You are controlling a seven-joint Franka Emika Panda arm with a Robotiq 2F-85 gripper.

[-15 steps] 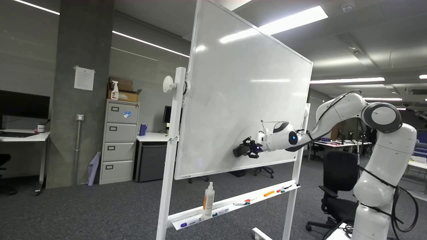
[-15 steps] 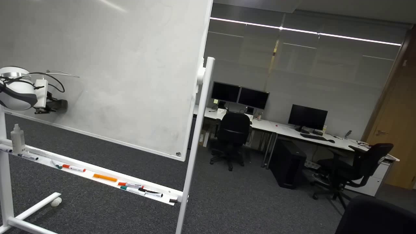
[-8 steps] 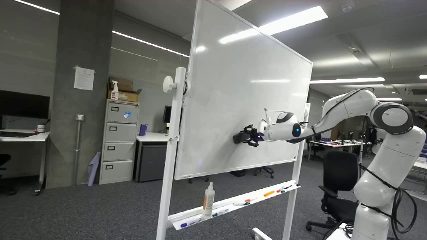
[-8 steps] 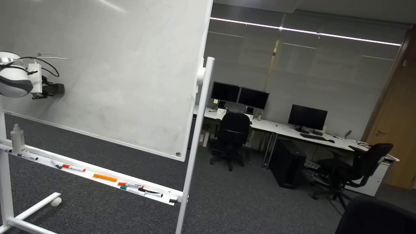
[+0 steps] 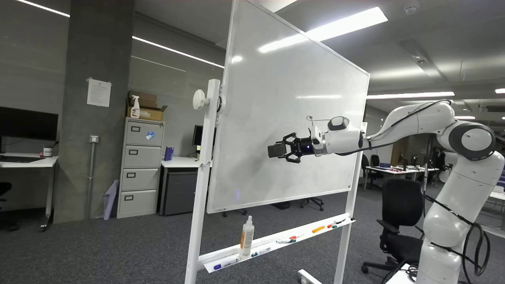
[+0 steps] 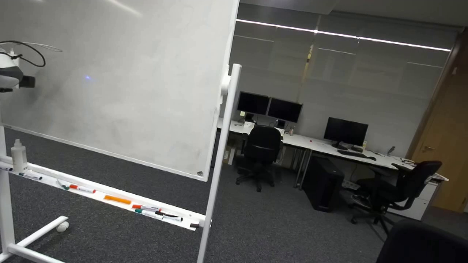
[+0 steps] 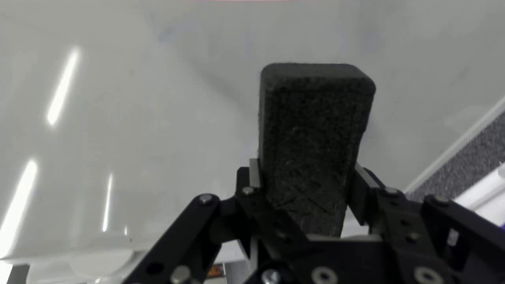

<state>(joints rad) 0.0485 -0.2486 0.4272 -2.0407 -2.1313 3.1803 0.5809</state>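
Black block (image 7: pixel 313 130) | clamped in hand (image 7: pixel 307 177) (far end protruding) | facing whiteboard (image 5: pixel 276 90)

wrist view: lower end of black block (image 7: pixel 315 138) hidden by gripper (image 7: pixel 307 177), which is cut off by bottom edge. marks (image 7: pixel 165 36) on whiteboard (image 7: pixel 158 157) blurred, shapes not legible. contact or gap between block and whiteboard: cannot tell. in an exterior view: top of whiteboard out of frame. in an exterior view: arm (image 6: pixel 9 71) cut off by left edge, near end of block hidden behind it; dark shape (image 6: pixel 424 243) at lower right corner mostly out of frame. in an exterior view: label (image 5: pixel 242 239) on bottle (image 5: pixel 248 236) too small to read, posted paper (image 5: pixel 99 93) likewise; monitor (image 5: pixel 27 123) cut off by left edge.
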